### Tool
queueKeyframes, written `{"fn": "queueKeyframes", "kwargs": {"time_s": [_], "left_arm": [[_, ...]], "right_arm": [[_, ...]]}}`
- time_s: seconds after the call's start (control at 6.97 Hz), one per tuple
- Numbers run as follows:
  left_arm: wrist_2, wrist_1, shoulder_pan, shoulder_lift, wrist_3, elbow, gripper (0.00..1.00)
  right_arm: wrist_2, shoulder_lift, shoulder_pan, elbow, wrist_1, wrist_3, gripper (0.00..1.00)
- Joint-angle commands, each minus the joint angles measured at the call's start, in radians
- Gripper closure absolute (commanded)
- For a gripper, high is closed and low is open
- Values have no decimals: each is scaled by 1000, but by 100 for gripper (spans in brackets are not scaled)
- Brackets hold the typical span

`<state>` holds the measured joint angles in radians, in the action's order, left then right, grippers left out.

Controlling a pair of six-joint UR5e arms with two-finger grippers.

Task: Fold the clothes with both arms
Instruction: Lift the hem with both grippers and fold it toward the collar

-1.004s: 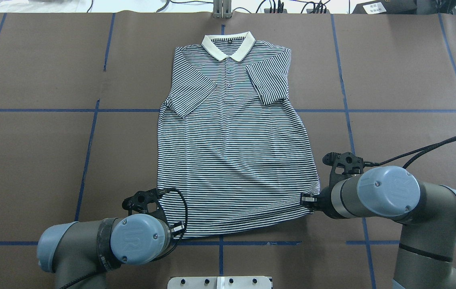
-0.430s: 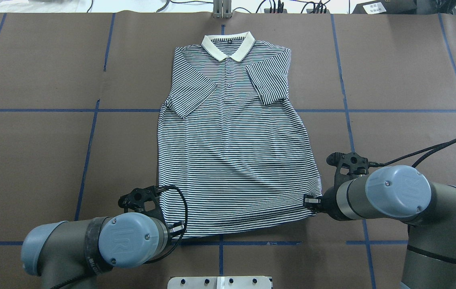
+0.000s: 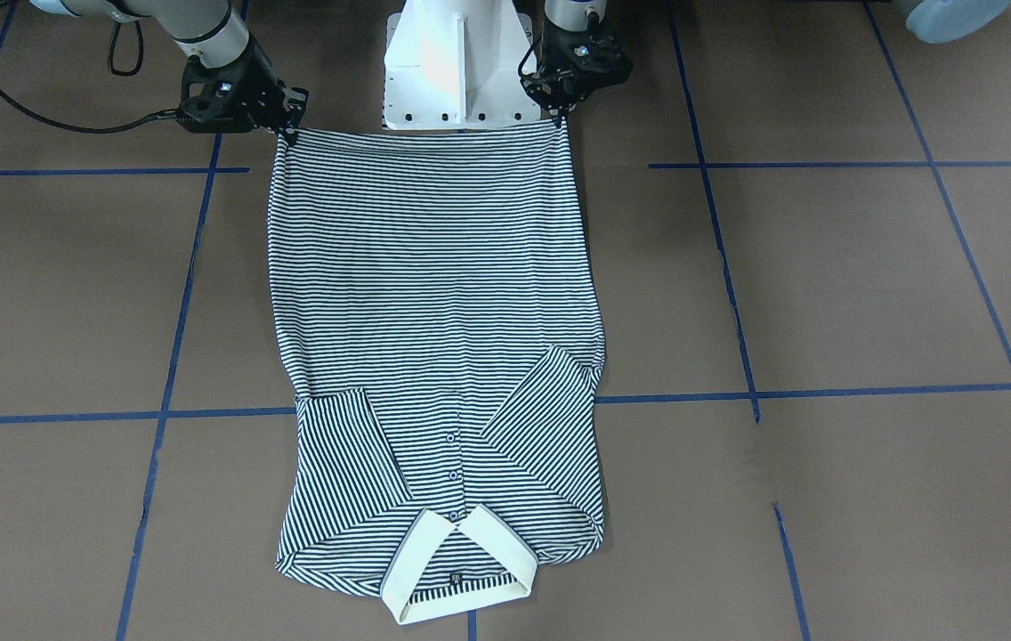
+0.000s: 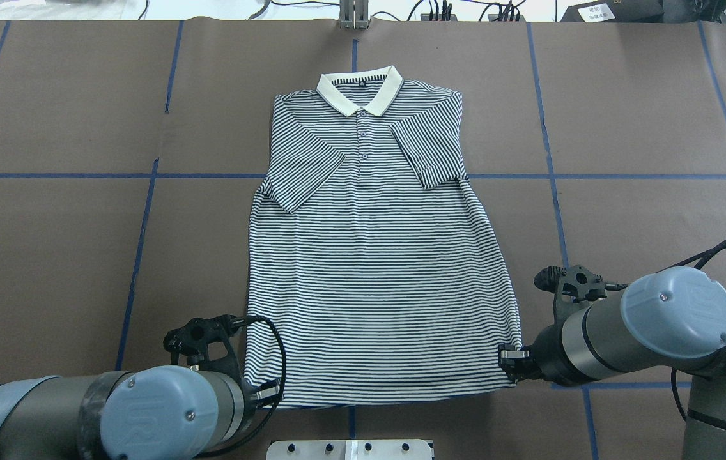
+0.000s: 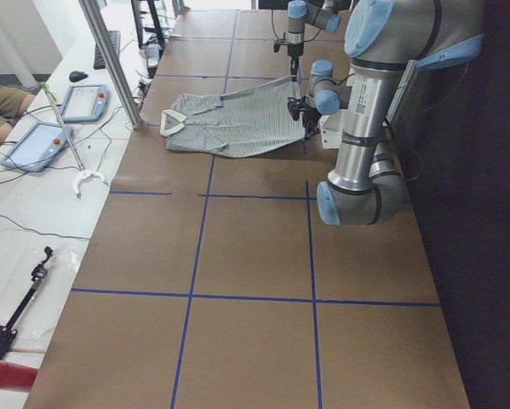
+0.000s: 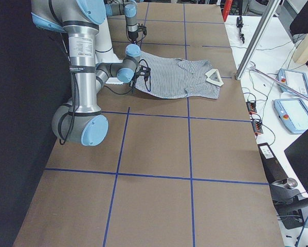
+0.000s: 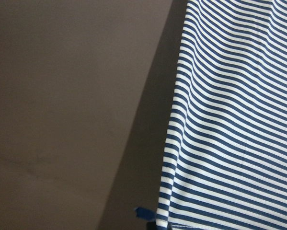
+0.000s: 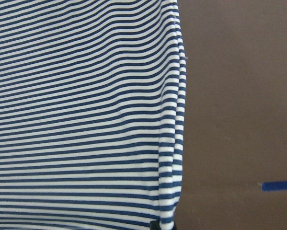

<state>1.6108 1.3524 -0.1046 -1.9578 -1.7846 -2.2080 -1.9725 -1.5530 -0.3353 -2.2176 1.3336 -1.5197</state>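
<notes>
Polo shirt [image 4: 376,255] lies face up on the desk [image 4: 50,255], centred between the arms. The collar [image 4: 359,89] is at the far edge and the hem [image 4: 388,386] is nearest the robot. Both sleeves [image 4: 299,172] are already turned in over the chest.

Left end effector [image 4: 264,391] is at the hem corner on its side, and right end effector [image 4: 509,358] is at the opposite hem corner. The fingertips are mostly hidden by the wrists. The hem runs straight and taut from one to the other, and in the front-facing view each corner peaks up into its tool. From this I judge both to be clamped on the shirt's hem corners.

Handling: thin knit, light, limp, no stiffness of its own. It will sag between any two hold points and slide easily over the paper-covered desk. Small ripples show along both side seams near the grips, so tension is uneven there.

Grip points: the two hem corners look right for a bottom-to-collar fold. The doubled hem stitching gives the fingers more to bite than a single layer.

Risk: if the arms' spacing differs, the fold line will skew or a corner will slip out.
</notes>
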Motion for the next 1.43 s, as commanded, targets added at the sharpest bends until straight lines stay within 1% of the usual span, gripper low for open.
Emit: {"fn": "queueKeyframes", "kwargs": {"time_s": [0.0, 0.14, 0.29, 0.43, 0.57, 0.72, 0.86, 1.0, 1.29], "left_arm": [[3, -132, 100, 10, -13, -161, 100], [6, -151, 115, 10, -13, -180, 100], [12, -148, 115, 4, -12, -177, 100], [8, -144, 94, -1, 2, -165, 100], [4, -125, 13, -4, 52, -159, 100], [7, -109, -85, -9, 182, -133, 100], [9, -86, -163, -12, 261, -90, 100], [9, -35, -214, -13, 314, -29, 100], [12, 93, -283, -13, 346, 92, 100]], "right_arm": [[-42, -10, 88, -40, -1, -48, 100], [-42, -4, 97, -49, -2, -60, 100], [-42, 11, 85, -47, -7, -57, 100], [-29, 63, 28, -24, -7, -38, 100], [-19, 105, -46, -4, -5, 25, 100], [9, 144, -104, 53, -4, 144, 100], [15, 196, -178, 125, -5, 230, 100], [14, 264, -236, 200, -1, 310, 100], [6, 345, -339, 318, -10, 337, 100]]}}
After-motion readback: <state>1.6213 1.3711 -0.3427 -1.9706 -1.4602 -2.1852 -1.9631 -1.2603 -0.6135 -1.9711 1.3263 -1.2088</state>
